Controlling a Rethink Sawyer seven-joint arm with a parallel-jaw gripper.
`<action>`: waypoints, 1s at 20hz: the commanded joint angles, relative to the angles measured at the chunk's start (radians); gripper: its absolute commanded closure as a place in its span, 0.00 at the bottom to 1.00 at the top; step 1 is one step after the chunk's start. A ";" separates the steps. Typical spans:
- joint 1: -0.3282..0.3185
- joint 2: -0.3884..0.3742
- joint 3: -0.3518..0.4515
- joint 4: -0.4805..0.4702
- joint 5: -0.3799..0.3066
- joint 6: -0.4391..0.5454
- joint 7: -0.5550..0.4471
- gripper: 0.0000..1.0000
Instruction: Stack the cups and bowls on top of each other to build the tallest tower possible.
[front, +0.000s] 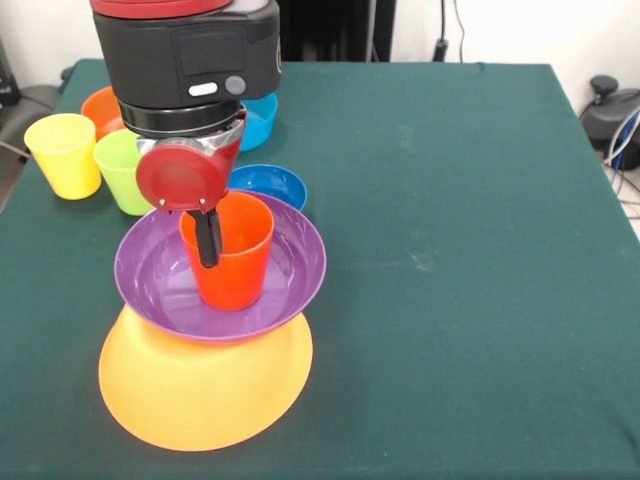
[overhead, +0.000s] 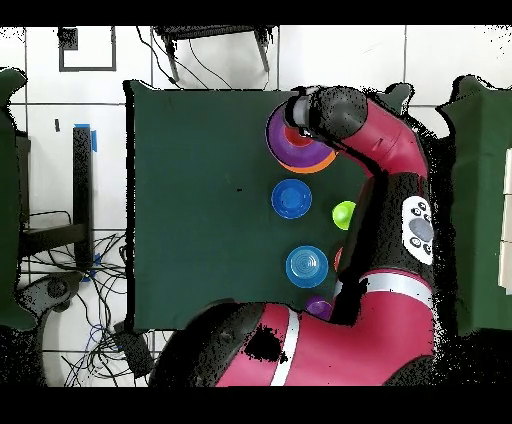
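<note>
Gripper (front: 209, 250) down inside the orange-red cup (front: 232, 262), one finger on its rim, grip impossible to tell. Cup upright in purple bowl (front: 290, 275) atop yellow-orange bowl (front: 200, 385), near the table (front: 450, 250) edge; open green cloth alongside.

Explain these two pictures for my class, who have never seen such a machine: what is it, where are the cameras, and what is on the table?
It is a red and black robot arm; its gripper reaches into the orange-red cup, one finger inside the rim. Whether it is gripping is not clear. One picture looks across the green table, the other straight down. The cup stands in a purple bowl set on an upturned yellow-orange bowl, forming a tower. Behind wait a yellow cup, a lime green cup, an orange bowl and two blue bowls.
</note>
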 joint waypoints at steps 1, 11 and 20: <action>-0.015 0.021 0.127 0.121 -0.072 0.036 -0.177 1.00; -0.007 0.030 0.127 0.112 -0.080 0.008 -0.148 1.00; -0.009 0.050 0.111 0.031 -0.096 0.026 -0.149 1.00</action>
